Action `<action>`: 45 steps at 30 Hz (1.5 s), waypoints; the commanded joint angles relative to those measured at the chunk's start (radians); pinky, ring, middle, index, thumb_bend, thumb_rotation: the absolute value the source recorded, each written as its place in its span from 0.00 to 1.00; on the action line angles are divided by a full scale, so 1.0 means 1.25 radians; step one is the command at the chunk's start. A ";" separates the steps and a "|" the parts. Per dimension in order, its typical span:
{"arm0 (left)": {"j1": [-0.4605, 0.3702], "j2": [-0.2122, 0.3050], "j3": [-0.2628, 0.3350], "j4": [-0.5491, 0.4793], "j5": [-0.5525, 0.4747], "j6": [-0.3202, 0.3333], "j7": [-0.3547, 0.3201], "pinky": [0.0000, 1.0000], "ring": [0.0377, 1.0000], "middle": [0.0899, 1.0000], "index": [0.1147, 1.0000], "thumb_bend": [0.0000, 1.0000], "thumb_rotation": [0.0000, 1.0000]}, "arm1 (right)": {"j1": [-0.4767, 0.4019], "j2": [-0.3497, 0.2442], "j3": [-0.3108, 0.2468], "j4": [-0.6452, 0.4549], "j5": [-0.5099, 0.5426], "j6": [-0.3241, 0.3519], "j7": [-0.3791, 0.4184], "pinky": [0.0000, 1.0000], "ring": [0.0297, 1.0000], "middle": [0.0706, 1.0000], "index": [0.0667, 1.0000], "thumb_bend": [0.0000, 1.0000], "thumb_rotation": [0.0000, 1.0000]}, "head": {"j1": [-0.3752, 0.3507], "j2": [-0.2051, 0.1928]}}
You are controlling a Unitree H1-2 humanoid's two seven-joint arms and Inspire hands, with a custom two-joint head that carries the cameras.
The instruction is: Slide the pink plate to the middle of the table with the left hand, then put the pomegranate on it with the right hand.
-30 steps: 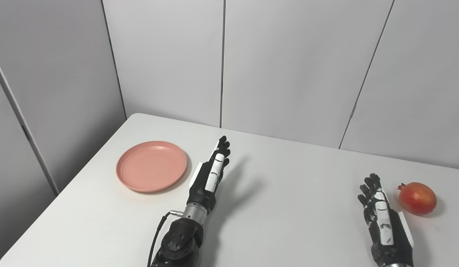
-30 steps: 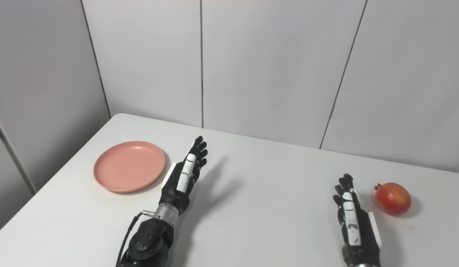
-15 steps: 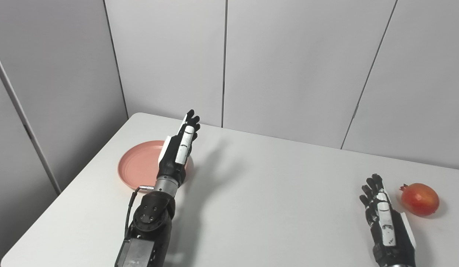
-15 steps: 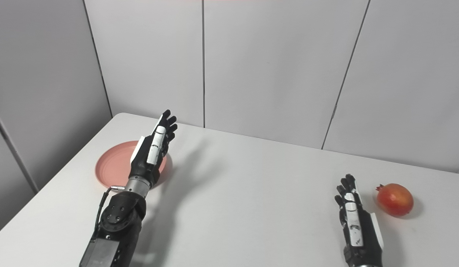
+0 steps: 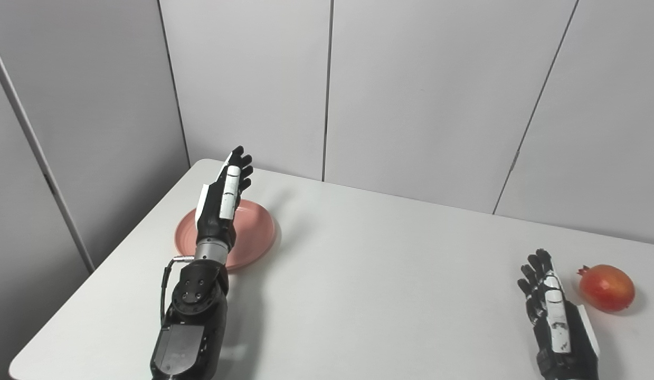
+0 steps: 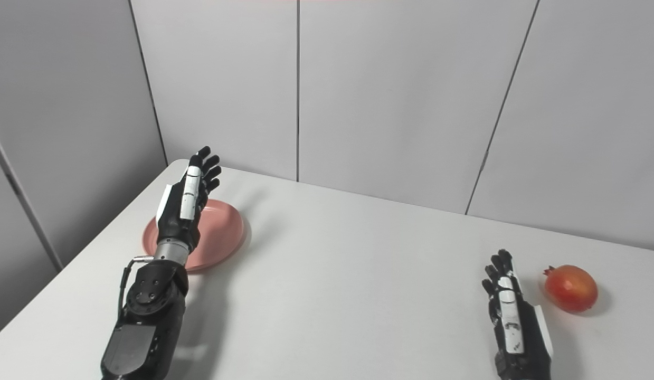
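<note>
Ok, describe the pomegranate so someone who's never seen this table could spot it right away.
Start at the white table and go to its near right side, just past the right hand. The pomegranate lies there, untouched: a round red-orange fruit, the only fruit here, far from the pink plate.

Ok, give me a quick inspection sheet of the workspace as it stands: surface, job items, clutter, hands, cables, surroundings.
Surface: white table, bare across its middle.
Pink plate: flat on the table at the far left, partly hidden behind the left arm; not yet at the middle.
Pomegranate: on the table at the near right, untouched.
Clutter: nothing seen.
Left hand: open, fingers extended, raised in front of the plate; contact with it cannot be told.
Right hand: open, low by the table, just left of the pomegranate and apart from it.
Cables: a thin black cable loops at the left wrist.
Surroundings: plain grey wall panels behind and to the left.
</note>
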 commanded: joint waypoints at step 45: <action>-0.031 0.109 0.175 0.108 -0.124 -0.062 0.080 0.92 0.93 0.92 0.90 0.76 1.00 | 0.003 -0.020 -0.011 -0.008 0.016 -0.040 0.017 1.00 1.00 1.00 1.00 0.52 0.98 | 0.045 0.004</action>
